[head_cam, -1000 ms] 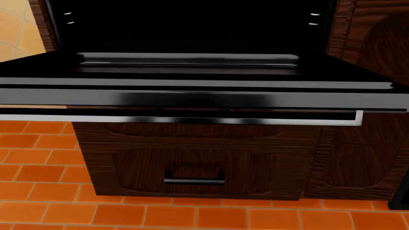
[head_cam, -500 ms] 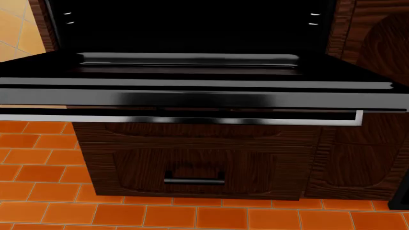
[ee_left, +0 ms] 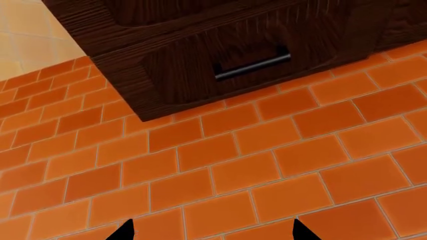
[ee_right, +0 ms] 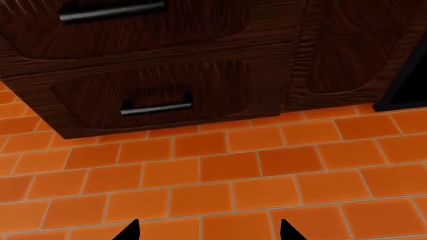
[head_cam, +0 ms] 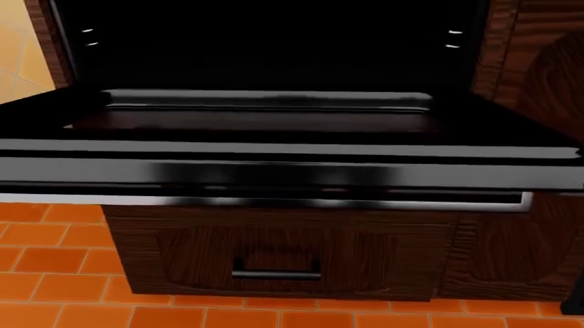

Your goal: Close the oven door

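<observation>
In front of the robot, the oven door (head_cam: 273,130) lies fully down, heavy-looking and glossy; its silver bar handle (head_cam: 273,200) looks the best grip. Both grippers hang spread, empty, over floor tiles (ee_right: 220,170).

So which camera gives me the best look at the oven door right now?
The head view. The oven door lies open and flat across the whole frame, its long silver handle along the near edge. Neither wrist view shows the door at all: both look down at the wooden drawer and orange floor tiles.
</observation>
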Controlling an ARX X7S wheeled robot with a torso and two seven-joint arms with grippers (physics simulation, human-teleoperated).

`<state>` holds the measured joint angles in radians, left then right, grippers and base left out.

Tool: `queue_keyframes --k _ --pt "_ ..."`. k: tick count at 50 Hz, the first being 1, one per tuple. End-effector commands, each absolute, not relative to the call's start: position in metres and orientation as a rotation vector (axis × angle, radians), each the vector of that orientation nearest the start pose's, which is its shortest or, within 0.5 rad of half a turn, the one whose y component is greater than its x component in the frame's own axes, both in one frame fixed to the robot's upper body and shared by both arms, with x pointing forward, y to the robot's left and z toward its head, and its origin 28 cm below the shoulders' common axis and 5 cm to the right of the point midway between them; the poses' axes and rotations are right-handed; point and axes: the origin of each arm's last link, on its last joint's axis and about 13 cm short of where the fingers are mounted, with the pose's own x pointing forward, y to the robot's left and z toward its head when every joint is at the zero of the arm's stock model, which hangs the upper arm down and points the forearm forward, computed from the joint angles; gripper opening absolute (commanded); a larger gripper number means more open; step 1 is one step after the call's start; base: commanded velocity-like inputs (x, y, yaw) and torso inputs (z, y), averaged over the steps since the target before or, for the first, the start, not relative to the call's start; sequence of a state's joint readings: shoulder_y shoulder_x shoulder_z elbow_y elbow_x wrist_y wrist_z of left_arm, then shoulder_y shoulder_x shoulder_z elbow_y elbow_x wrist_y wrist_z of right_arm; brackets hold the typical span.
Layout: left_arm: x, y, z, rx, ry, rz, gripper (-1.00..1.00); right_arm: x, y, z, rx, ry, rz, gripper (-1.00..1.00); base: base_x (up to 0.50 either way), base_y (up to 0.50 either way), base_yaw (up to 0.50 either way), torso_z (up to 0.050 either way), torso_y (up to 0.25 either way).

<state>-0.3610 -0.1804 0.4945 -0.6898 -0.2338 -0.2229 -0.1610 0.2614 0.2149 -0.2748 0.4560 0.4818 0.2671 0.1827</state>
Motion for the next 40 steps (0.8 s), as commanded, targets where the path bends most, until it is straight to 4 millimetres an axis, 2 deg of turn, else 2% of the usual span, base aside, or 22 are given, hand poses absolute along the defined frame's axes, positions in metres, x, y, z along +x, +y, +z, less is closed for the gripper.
queue_keyframes --k 1,13,15,18,40 --pt "0.2426 0.2114 -0.0608 0.256 0.6 -0.119 1.0 0.2387 -0.1145 -0.0358 0.114 0.534 -0.03 1.0 0.23 0.0 0.0 0.0 0.0" --pt "0.2417 0.2104 -0.0599 0.258 0.601 -0.122 1.0 0.2386 -0.1151 -0.0354 0.118 0.533 -0.031 1.0 0.23 0.0 0.0 0.0 0.0" --pt "0.2426 0.2111 -0.068 0.257 0.6 -0.121 1.0 0.2383 -0.1151 -0.0352 0.117 0.534 -0.032 1.0 0.23 0.0 0.0 0.0 0.0" --pt "0.2426 0.211 -0.0596 0.255 0.599 -0.121 1.0 0.2385 -0.1154 -0.0347 0.119 0.532 -0.035 1.0 0.23 0.0 0.0 0.0 0.0" --pt "0.2423 0.211 -0.0605 0.258 0.6 -0.119 1.0 0.2392 -0.1152 -0.0357 0.12 0.533 -0.033 1.0 0.23 0.0 0.0 0.0 0.0"
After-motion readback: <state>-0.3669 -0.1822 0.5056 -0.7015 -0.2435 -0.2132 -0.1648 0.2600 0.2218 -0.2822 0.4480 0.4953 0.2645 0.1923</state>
